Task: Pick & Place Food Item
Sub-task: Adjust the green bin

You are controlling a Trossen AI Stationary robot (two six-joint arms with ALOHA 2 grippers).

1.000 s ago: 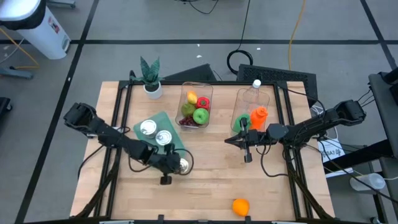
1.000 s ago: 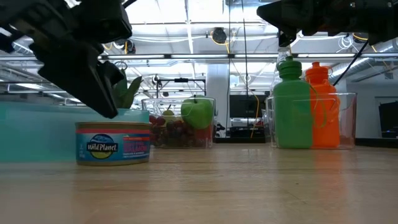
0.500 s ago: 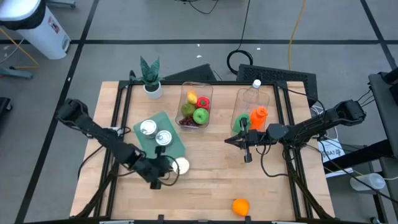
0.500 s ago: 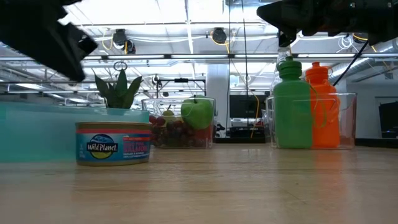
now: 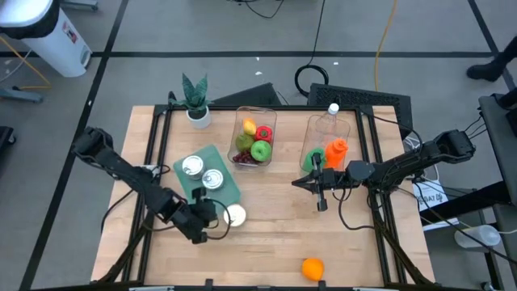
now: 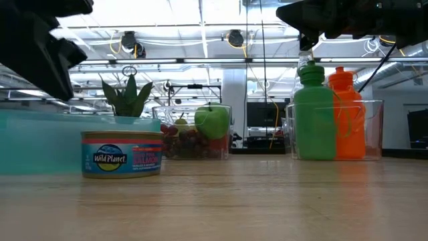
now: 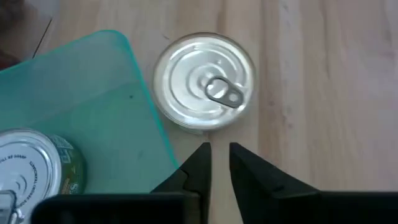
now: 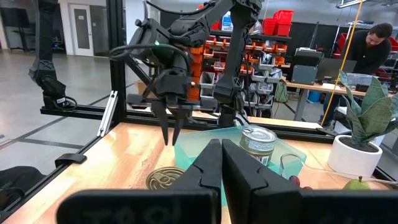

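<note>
With its fingers nearly closed and empty, the left pincer [image 7: 216, 163] hovers just short of the tuna can [image 7: 204, 81] standing unlifted on the worktop [image 7: 323, 93], so picking and placing both remain.

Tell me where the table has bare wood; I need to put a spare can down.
Bare wood runs along the front edge between the loose can and the orange, and in the middle between the teal mat and the right gripper. The back is crowded: plant, fruit bin, bottle bin. The left gripper hangs beside the loose can.
</note>
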